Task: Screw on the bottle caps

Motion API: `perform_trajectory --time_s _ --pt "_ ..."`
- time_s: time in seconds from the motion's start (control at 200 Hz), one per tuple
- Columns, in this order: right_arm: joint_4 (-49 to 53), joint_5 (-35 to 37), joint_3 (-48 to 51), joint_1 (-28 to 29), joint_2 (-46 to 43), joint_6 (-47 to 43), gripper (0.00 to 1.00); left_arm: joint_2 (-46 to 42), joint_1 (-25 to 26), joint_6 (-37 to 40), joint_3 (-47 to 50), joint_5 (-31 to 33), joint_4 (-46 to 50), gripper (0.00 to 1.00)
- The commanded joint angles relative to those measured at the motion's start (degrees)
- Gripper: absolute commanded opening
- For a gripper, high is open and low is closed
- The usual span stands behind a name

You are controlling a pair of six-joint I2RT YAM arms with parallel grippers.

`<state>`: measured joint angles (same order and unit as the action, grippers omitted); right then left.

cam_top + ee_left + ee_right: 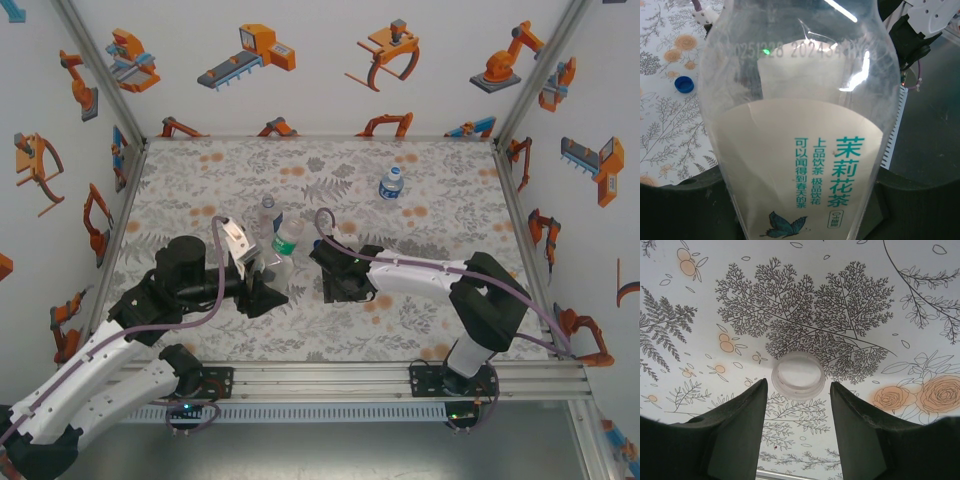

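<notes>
Status: early, I'd say. No cap visibly screwed on yet, and two caps lie loose on the table.
- Green-label bottle: the tallest, left of the table's middle, clamped in the left gripper. Clear plastic, pale label with green print and a butterfly. Can't read its neck.
- Slim bottle: stands just beyond it toward the far edge, untouched.
- Squat bottle: alone near the far edge, right of middle, well apart from both arms. Too small to tell if it's capped.
- Right gripper: low over the table's middle, jaws half open.
- White cap: narrower than that gap, lies flat on the cloth just ahead of the tips, not gripped.
- Blue cap: lies on the cloth beside the held bottle.

To do: pinch the white cap, thread it on, then repeat for the rest
</notes>
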<state>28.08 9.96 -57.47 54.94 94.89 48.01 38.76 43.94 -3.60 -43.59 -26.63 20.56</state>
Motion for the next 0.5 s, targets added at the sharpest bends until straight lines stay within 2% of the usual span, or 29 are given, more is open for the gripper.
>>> perform_trajectory --time_s 0.0,0.491 --pt "0.95 0.33 -1.21 -0.24 -1.38 -0.28 0.50 0.12 -0.08 -0.36 -0.14 -0.88 -1.74 0.00" --pt "-1.09 -1.01 -1.27 -0.21 -1.45 -0.42 0.51 -0.27 -0.06 -0.37 0.00 -0.84 -1.40 0.00"
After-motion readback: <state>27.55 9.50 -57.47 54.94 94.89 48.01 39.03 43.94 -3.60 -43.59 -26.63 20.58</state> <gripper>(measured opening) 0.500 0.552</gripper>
